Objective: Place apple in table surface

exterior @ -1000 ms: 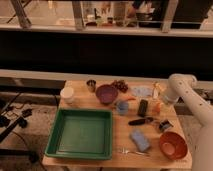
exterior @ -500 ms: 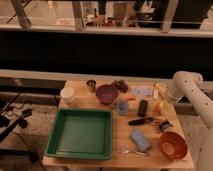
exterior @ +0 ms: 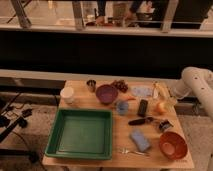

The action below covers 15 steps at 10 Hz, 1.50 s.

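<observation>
The apple (exterior: 161,107), small, round and yellow-orange, rests on the light tan table surface (exterior: 115,127) near its right edge. My white arm comes in from the right. The gripper (exterior: 169,96) is at the arm's end, just above and to the right of the apple, over the table's right rim. There is a small gap between it and the apple.
A green tray (exterior: 80,132) fills the front left. A purple bowl (exterior: 106,93), blue cup (exterior: 122,107), black block (exterior: 143,107), dark utensil (exterior: 140,121), blue sponge (exterior: 140,140), fork (exterior: 132,151) and orange-red bowl (exterior: 172,145) lie around the apple. A white cup (exterior: 66,95) stands at the left.
My arm has risen a little, away from the table. The apple stays where it was on the table.
</observation>
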Each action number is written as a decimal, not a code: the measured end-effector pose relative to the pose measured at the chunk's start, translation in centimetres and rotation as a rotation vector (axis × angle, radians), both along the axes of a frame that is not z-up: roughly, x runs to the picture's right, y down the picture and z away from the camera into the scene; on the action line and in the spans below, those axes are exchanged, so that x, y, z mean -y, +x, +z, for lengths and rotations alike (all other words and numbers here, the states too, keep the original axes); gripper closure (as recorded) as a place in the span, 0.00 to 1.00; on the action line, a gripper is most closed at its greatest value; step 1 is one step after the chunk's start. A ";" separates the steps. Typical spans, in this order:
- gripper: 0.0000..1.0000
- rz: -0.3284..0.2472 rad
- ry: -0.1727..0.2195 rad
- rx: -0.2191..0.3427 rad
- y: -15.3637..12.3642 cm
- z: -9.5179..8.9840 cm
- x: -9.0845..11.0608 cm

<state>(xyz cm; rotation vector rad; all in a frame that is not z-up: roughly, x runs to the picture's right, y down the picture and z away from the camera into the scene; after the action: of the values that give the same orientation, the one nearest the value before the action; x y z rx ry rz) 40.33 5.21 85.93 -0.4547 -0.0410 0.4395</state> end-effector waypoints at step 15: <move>0.20 0.006 0.025 -0.006 0.2 -0.7 0.8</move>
<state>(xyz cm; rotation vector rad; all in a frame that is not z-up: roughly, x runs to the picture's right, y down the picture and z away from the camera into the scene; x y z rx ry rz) 40.50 4.45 85.19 -0.4286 -0.0426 0.4461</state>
